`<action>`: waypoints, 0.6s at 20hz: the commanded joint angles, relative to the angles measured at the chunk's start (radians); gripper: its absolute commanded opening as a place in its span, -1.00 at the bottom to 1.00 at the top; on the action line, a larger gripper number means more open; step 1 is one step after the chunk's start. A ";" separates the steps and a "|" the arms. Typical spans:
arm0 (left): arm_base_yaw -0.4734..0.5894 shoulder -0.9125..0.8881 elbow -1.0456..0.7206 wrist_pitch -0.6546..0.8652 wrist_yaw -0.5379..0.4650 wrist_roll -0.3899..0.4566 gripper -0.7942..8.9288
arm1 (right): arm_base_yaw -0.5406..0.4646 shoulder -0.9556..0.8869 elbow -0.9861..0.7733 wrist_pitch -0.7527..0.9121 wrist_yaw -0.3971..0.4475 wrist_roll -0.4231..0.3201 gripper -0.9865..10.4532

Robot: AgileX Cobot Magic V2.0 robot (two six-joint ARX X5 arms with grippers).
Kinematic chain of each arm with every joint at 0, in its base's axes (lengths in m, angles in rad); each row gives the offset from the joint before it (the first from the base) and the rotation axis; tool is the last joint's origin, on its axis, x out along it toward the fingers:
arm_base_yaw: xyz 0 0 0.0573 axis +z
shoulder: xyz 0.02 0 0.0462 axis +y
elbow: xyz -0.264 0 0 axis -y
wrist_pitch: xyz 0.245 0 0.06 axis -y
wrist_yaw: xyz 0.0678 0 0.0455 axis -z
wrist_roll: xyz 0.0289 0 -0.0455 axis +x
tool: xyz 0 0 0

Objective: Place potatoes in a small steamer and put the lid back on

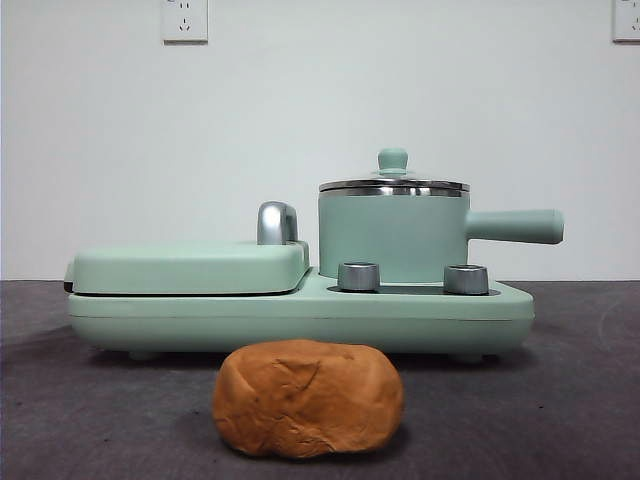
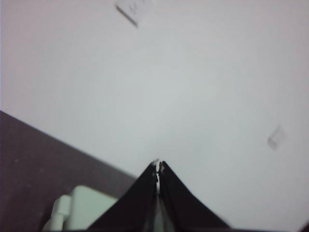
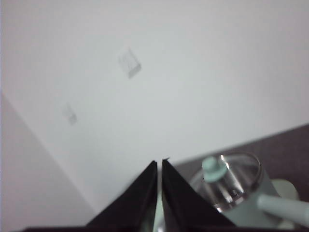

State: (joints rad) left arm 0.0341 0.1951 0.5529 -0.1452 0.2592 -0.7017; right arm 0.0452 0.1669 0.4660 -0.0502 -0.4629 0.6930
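Observation:
The potatoes (image 1: pixel 308 398), one orange-brown creased lump, lie on the dark table in front of the appliance. The small steamer (image 1: pixel 393 238), a mint-green pot with a side handle (image 1: pixel 515 226), stands on the appliance's right half. The glass lid (image 1: pixel 393 184) with its green knob (image 1: pixel 392 159) rests on the pot; the right wrist view also shows the lid (image 3: pixel 231 176) and the knob (image 3: pixel 212 167). My left gripper (image 2: pixel 158 166) is shut and empty, up facing the wall. My right gripper (image 3: pixel 160 163) is shut and empty, above and short of the pot. Neither arm appears in the front view.
The mint-green appliance base (image 1: pixel 300 315) has a flat hinged griddle cover (image 1: pixel 190 268) with a chrome handle (image 1: pixel 277 222) on its left, and two steel dials (image 1: pixel 359 276) in front of the pot. A white wall with sockets (image 1: pixel 185 20) stands behind.

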 commanded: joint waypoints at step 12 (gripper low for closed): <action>-0.046 0.301 0.274 -0.364 0.230 0.528 -0.82 | 0.071 0.314 0.323 -0.526 -0.094 -0.721 -0.81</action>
State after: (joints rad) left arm -0.0067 0.4881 0.8009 -0.5026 0.4786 -0.2913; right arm 0.1047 0.4755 0.7704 -0.5709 -0.5671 0.0986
